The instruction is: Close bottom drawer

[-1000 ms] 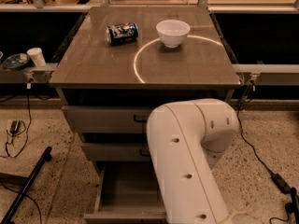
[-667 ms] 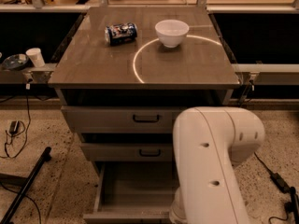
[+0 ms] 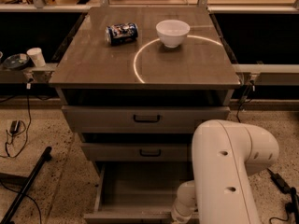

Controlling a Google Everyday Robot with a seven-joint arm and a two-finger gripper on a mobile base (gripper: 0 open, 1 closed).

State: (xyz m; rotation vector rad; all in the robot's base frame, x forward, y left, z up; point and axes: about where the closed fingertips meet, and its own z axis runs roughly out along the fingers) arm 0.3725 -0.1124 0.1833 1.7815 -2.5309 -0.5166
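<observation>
The bottom drawer (image 3: 140, 190) stands pulled out of the cabinet (image 3: 93, 62) toward the near side. Its tray lies open beneath the middle drawer (image 3: 149, 151), and its front edge runs left to right. The white arm (image 3: 229, 171) drops past the drawer's front right corner. The gripper sits below view there, so I can't tell its state. Closing looks like a push straight back into the cabinet.
</observation>
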